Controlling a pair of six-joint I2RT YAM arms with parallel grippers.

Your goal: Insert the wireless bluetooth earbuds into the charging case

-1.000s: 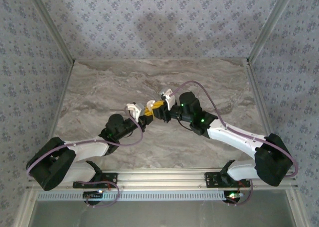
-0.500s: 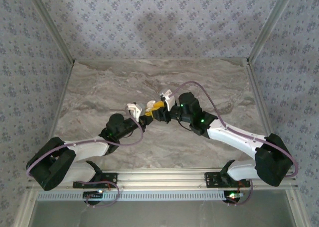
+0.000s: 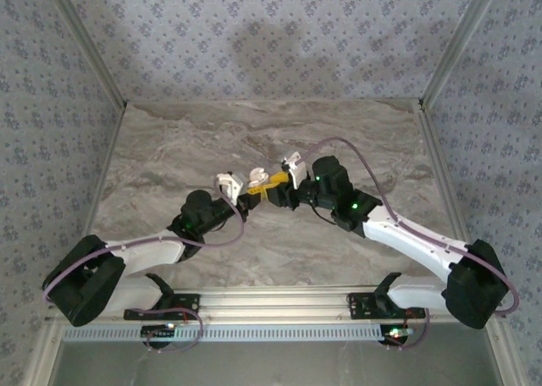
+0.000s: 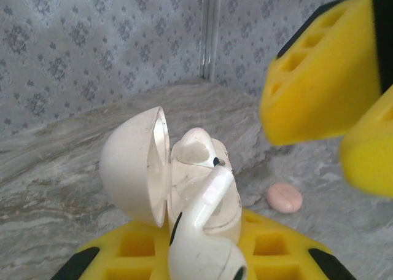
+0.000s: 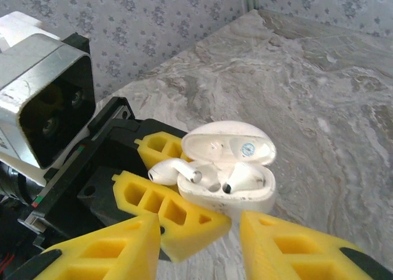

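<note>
My left gripper [image 5: 164,180] is shut on the white charging case [image 5: 245,197], whose lid [image 4: 132,163] stands open. One white earbud [image 5: 242,177] sits in a slot of the case. A second earbud [image 5: 169,169] lies slanted across the case's rim, its stem tip at the other slot and its head resting over my left gripper's yellow fingers [image 5: 172,215]. My right gripper [image 5: 199,243] hovers just in front of the case, open, with nothing between its yellow fingers [image 4: 325,77]. From above, both grippers meet at mid-table around the case [image 3: 254,179].
A small pink oval bit [image 4: 284,198] lies on the marble table [image 3: 169,157] just beyond the case. The left wrist's camera block [image 5: 43,102] stands close to the left of the case. Patterned walls close in the table's back and sides.
My right gripper has opened and drawn back a little to the right, leaving the second earbud lying on the case's rim. The left gripper and the case have stayed put.
</note>
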